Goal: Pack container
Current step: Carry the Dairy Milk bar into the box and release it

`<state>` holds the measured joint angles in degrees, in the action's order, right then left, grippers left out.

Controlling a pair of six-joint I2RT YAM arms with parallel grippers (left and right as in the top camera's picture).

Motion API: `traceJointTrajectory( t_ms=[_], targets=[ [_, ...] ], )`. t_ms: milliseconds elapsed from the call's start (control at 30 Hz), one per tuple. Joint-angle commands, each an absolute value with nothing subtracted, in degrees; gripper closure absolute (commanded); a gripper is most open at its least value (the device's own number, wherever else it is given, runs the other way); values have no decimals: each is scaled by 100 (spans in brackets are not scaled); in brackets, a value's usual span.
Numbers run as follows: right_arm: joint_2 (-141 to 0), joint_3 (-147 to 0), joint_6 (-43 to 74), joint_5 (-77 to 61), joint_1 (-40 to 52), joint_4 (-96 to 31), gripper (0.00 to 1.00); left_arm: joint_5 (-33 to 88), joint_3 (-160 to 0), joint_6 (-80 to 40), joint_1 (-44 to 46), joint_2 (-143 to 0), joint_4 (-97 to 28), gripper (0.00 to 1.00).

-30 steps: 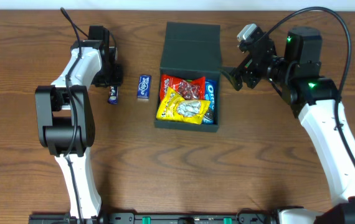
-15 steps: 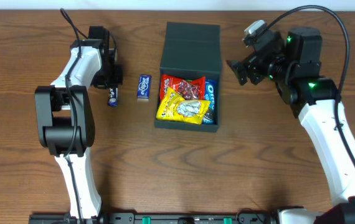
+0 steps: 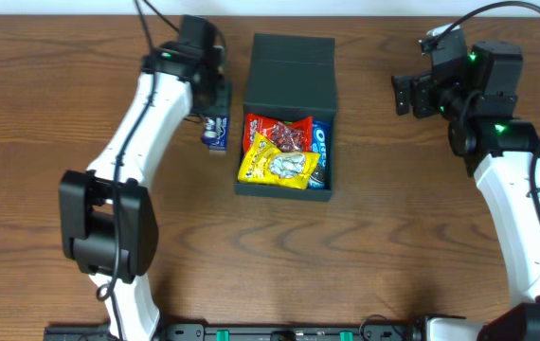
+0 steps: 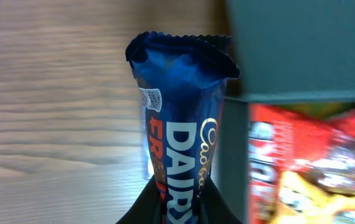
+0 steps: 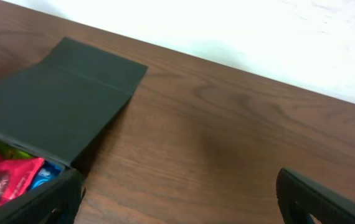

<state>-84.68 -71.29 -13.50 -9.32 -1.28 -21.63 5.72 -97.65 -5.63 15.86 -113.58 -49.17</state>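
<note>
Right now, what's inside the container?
Inside the container: a yellow packet on top, a red packet partly under it, and a blue packet along the right wall. Anything beneath them is covered. The gripped chocolate bar is outside it.

My left claw (image 4: pixel 177 211) shows only dark finger slivers at 6 o'clock pinching the blue chocolate bar (image 4: pixel 180 106), its lower end cut off, the container (image 4: pixel 302 50) blurs at 2 o'clock, and the fingertips (image 5: pixel 327 199) of my right claw (image 5: pixel 180 202) are clipped at 5 and 7 o'clock.
</note>
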Motion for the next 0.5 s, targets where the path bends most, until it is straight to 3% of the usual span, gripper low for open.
traceJointTrajectory(
  t_ms=[0,467],
  targets=[
    [-8396,-7129,-1229,-880,-274,-2165,1,744,-9848,-958,1981,-11345,-4950,88],
    [-8401,-7129,-1227,-880,-749,-2119,1,908,-9848,-2486,3559,-11369,-4637,94]
  ],
)
